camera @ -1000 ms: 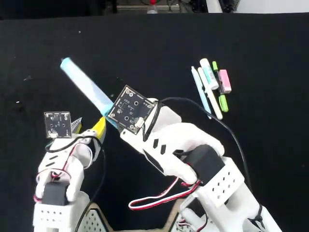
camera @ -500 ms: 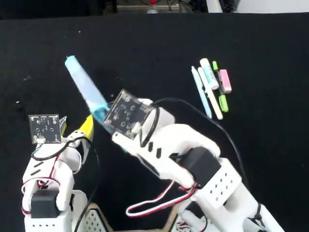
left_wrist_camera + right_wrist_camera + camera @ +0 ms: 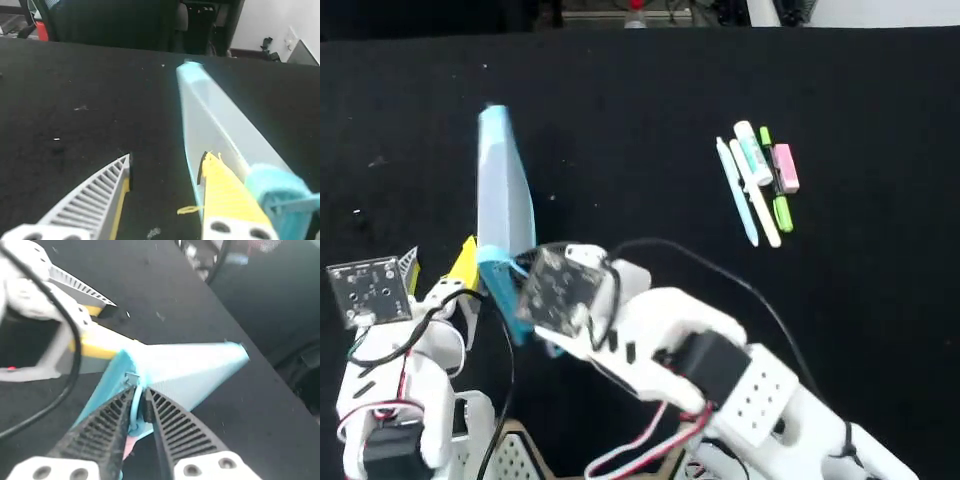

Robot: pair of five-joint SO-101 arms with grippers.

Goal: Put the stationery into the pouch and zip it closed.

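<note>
The light blue pouch is held up as a long narrow strip above the black table, its far end pointing away from the arms. My right gripper is shut on the pouch's near end, pinching a blue tab there. Just left of that end, my left gripper stands open, and its yellow finger rests against the pouch's side. The stationery lies in a tight bundle at the right: white and blue pens, a green highlighter and a pink eraser.
The black table stretches bare between the pouch and the stationery and out to the far edge. A black cable loops over the right arm. Chairs and room clutter stand beyond the table's far edge.
The right arm has swung the pouch's near end left and toward the front, so the pouch now points almost straight away. The left arm has shifted left alongside it.
</note>
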